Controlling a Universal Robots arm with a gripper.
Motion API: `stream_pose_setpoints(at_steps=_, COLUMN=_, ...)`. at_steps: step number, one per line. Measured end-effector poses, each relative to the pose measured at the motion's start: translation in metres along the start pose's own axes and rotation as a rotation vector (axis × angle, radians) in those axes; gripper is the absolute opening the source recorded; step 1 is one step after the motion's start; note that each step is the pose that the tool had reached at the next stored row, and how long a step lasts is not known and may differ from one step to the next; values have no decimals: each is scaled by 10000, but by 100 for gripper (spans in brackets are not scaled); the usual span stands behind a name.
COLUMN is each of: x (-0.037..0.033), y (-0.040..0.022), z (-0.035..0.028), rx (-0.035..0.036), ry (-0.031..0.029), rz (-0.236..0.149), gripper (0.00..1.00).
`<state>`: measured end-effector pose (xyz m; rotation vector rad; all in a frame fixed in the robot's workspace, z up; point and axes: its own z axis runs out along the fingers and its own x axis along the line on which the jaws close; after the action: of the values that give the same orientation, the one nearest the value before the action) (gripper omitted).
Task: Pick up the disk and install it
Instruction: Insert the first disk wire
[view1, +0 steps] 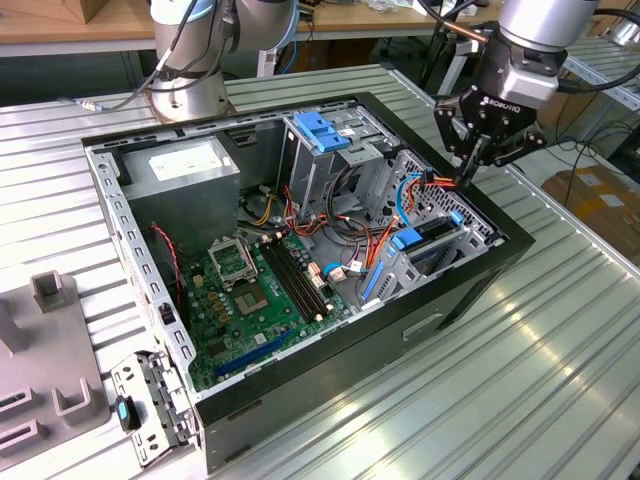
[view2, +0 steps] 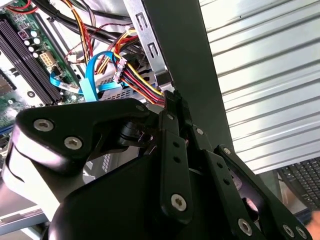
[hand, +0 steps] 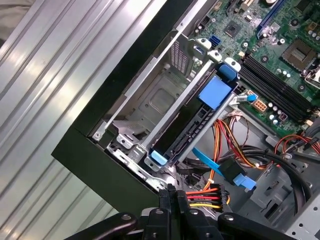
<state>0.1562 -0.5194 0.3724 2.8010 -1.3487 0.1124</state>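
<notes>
Nearest in the exterior view lay the ribbed metal table (view1: 500, 400), its slats catching bright glare, and on it the open computer case (view1: 320, 375), the landmark for all else. Off the case's near corner, toward the exterior view's left, sat a grey moulded fixture (view1: 50, 380) and, touching the case wall, a loose perforated bracket (view1: 150, 410) with a blue-and-black knob. Inside the case the green motherboard (view1: 250, 290) lay flat on the floor. The disk (hand: 190, 130) sat seated in the metal drive bay at the case's corner toward the exterior view's right, its dark body edge-up between bright blue carrier rails; its label face was hidden. Just above that corner hung the gripper (view1: 468, 172), white lettering on its black body, its fingers drawn tightly together in both wrist views (view2: 172, 97) (hand: 172, 192). The tips lay against a bundle of red, yellow and black wires (hand: 202, 192), pinching it. Deeper in the case stood a tall cage (view1: 325, 140) with a blue handle, and beside it a grey power supply (view1: 185, 195) bearing a white sticker (view1: 185, 160), its print too small to read. Beyond the case rose the robot base (view1: 190, 90), then a wooden bench (view1: 60, 25), with cardboard boxes (view1: 600, 200) past the table's edge.
</notes>
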Motion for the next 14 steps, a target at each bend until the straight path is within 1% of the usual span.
stream_pose_setpoints(at_steps=9, x=-11, y=14, z=0, rx=-45, ry=2, rz=577, gripper=17)
stream_pose_setpoints(at_steps=13, x=-13, y=16, z=1, rx=-76, ry=3, rz=972, gripper=17)
stream_pose_setpoints(at_steps=14, x=-13, y=16, z=4, rx=-101, ry=5, rz=1286, gripper=17)
